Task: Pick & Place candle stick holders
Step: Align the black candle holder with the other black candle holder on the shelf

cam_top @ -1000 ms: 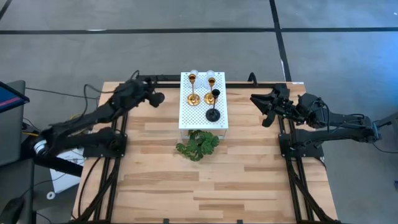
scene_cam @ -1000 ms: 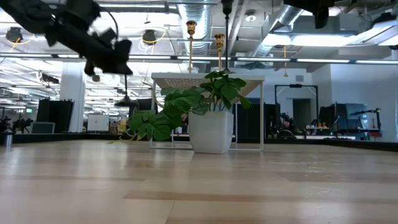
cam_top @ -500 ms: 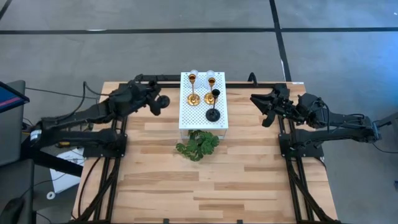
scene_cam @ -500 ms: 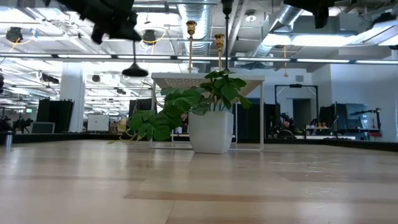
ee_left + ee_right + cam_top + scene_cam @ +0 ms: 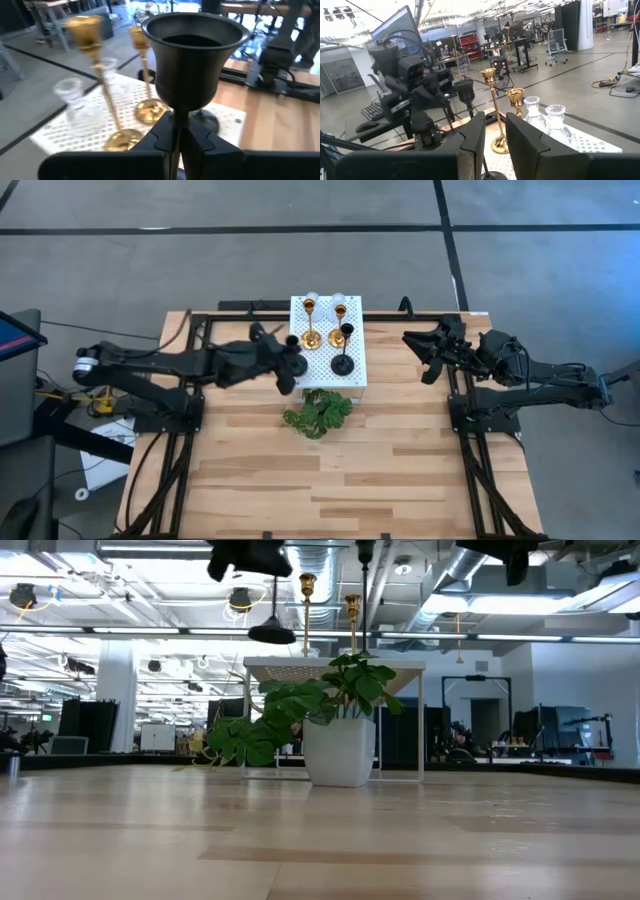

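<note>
High view shows my left hand [image 5: 287,367] clamped on a slim black metal candle holder [image 5: 192,60] at the white pegboard stand's [image 5: 322,370] nine o'clock edge, where swinging in could topple the gold holders [image 5: 310,338].

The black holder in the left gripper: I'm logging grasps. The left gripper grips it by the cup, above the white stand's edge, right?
Not the cup. The left wrist view shows the left gripper shut on the black holder by its thin stem, under the cup. The rest holds: it is above the white stand edge.
</note>
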{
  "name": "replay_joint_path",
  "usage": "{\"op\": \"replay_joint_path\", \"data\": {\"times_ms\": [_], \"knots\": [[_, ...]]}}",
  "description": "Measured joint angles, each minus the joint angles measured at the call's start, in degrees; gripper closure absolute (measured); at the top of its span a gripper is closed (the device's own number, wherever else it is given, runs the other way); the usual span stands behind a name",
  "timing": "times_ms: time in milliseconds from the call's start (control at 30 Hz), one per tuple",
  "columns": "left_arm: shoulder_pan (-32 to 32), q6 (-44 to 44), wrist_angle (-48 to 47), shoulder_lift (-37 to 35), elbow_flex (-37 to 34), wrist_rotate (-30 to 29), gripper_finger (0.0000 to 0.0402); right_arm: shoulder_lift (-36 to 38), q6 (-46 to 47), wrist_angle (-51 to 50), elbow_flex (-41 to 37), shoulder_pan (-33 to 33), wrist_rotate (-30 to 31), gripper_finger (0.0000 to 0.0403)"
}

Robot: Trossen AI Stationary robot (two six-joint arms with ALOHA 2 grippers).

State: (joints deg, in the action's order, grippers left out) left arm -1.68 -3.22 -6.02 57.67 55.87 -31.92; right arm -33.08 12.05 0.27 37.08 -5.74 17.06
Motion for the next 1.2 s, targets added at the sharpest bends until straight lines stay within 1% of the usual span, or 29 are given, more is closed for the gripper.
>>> {"op": "replay_joint_path", "data": {"times_ms": [200,467,700,967,1200], "knots": [[-2.8,0.28,0.84,6.21,4.24,-3.17,0.039,-0.02,0.0,-0.05,0.02,0.0,-0.02,0.0334],[-2.75,1.27,6.04,10.5,4.58,-3.59,0.039,0.0,0.0,-0.33,0.02,0.04,-0.22,0.0334],[-2.11,1.43,7.42,12.2,4.58,-3.54,0.039,0.0,0.0,-0.93,0.02,0.04,-0.26,0.0334],[-0.5,1.29,7.74,12.31,4.58,-3.34,0.039,0.0,0.0,-1.4,0.03,0.04,-0.26,0.0334],[2.21,-0.24,7.71,12.72,4.56,0.88,0.039,-0.02,0.0,-1.7,0.02,0.04,-0.26,0.0334]]}}
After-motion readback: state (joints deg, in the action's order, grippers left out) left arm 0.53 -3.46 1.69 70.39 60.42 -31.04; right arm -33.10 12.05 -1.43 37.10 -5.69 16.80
